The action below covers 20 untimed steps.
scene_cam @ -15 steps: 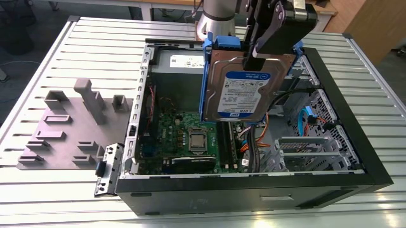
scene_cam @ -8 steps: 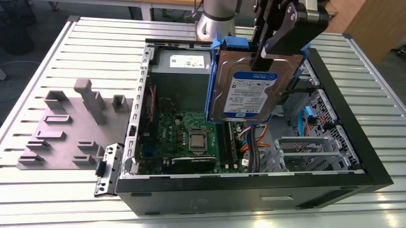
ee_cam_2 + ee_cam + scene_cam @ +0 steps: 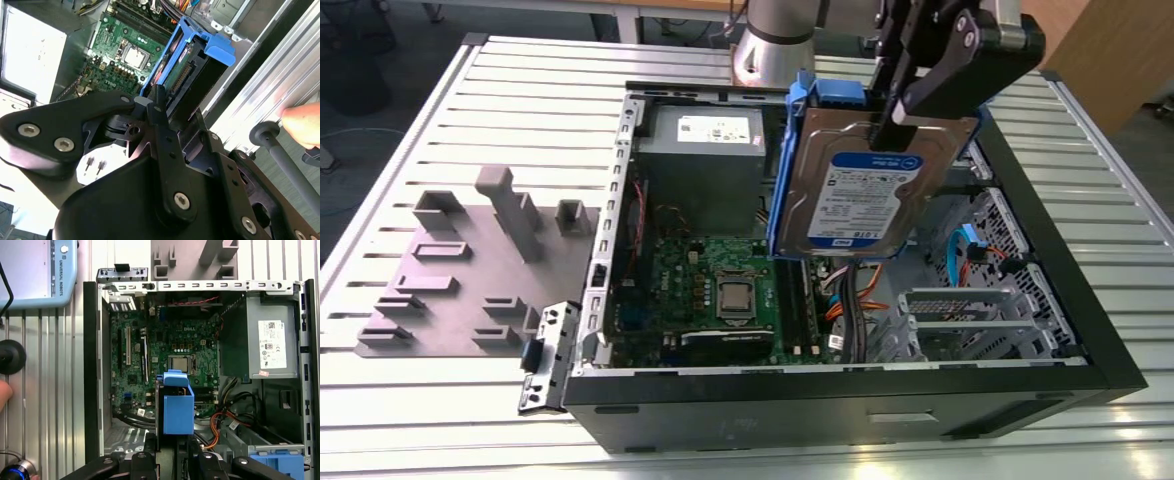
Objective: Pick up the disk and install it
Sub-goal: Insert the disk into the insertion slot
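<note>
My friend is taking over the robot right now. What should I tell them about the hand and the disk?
Hand: shut on the top edge of the disk, holding it upright in the air.
Disk: hanging over the inside of the open computer case, with its label facing the exterior view and blue rails along its edges. It touches nothing but the hand.
Done: the disk is picked up.
Left: the disk is not in a bay yet, so the install is not done.
</note>
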Motion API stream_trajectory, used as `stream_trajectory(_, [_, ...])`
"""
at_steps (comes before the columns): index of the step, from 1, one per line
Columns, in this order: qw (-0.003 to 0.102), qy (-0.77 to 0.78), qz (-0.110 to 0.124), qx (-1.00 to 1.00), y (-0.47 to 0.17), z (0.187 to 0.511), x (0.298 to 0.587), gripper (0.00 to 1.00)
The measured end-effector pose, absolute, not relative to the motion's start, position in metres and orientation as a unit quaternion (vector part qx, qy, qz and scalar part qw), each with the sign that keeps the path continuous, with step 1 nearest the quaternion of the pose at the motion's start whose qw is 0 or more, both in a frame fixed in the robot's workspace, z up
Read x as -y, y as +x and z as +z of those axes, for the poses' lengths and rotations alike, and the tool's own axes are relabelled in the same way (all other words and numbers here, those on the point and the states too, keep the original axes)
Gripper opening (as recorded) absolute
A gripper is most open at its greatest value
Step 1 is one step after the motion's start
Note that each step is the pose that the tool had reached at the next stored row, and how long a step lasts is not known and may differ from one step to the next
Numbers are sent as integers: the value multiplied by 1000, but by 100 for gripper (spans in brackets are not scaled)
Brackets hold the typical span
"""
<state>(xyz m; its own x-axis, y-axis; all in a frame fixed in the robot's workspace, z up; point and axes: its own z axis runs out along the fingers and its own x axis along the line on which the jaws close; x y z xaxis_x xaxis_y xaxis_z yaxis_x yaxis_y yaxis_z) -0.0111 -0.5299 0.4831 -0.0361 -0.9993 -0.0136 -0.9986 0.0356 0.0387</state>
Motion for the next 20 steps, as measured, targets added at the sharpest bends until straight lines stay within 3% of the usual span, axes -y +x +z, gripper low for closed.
stream_trajectory(20, [9,694,-19,720,-6,483,538,35])
